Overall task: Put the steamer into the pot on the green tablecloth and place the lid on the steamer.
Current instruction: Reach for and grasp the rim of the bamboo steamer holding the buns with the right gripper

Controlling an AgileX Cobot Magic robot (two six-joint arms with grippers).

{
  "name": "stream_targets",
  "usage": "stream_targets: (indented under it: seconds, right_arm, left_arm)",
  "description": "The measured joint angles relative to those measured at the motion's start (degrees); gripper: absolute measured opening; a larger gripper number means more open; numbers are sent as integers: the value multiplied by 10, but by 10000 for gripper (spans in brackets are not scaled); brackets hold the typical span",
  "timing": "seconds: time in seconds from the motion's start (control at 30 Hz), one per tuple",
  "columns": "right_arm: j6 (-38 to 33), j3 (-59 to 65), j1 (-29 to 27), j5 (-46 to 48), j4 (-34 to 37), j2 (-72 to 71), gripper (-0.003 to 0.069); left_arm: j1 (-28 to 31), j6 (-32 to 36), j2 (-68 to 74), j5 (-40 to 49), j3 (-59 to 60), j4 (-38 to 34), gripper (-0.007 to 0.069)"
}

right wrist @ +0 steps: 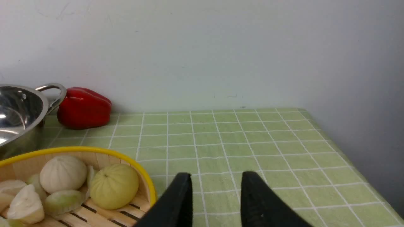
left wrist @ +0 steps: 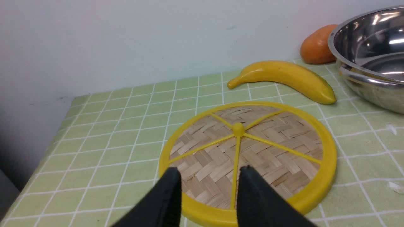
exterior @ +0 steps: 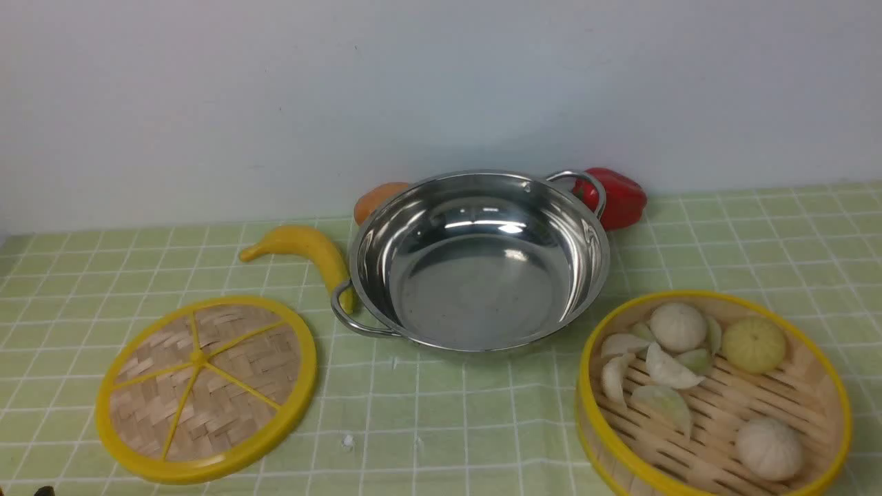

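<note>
Both jaws stand apart, empty. I should grip the steamer [exterior: 765, 389] by its rim, keep it level, and lower it centred into the pot [exterior: 475, 296].

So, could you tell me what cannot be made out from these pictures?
- Front view: the orange fruit is mostly hidden behind the pot; the steamer is cut off by the bottom edge; neither arm shows.
- Wrist views: the left gripper and the right gripper are cut off by the bottom edge, only their parted tips showing.
</note>
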Motion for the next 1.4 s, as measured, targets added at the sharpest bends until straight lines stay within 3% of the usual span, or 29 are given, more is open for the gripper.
stream_targets:
  seconds: [0.97,1.07,1.13,1.2,1.23,1.27,1.33,1.4]
  right_arm:
    - [0,0,0,0,1,0,243]
    - [16,1,0,-10,30,0,243]
    - [43,1,0,-24,72,0,243]
    - [103,1,0,-58,165,0,243]
    - [107,1,0,-58,171,0,243]
    - [140,1,0,-76,227,0,243]
    - [153,1,0,-81,254,0,243]
    - [170,1,0,-84,302,0,243]
  left_arm:
    - [0,0,0,0,0,1,243]
    - [0,-2,0,-1,0,-1,243]
    - [0,-12,0,-6,0,-24,243]
    - [0,-43,0,-17,0,-105,243]
    - [0,-46,0,-17,0,-112,243]
    - [0,-71,0,-20,0,-184,243]
    - [0,-85,0,-20,0,-225,243]
    - [0,-107,0,-23,0,-318,243]
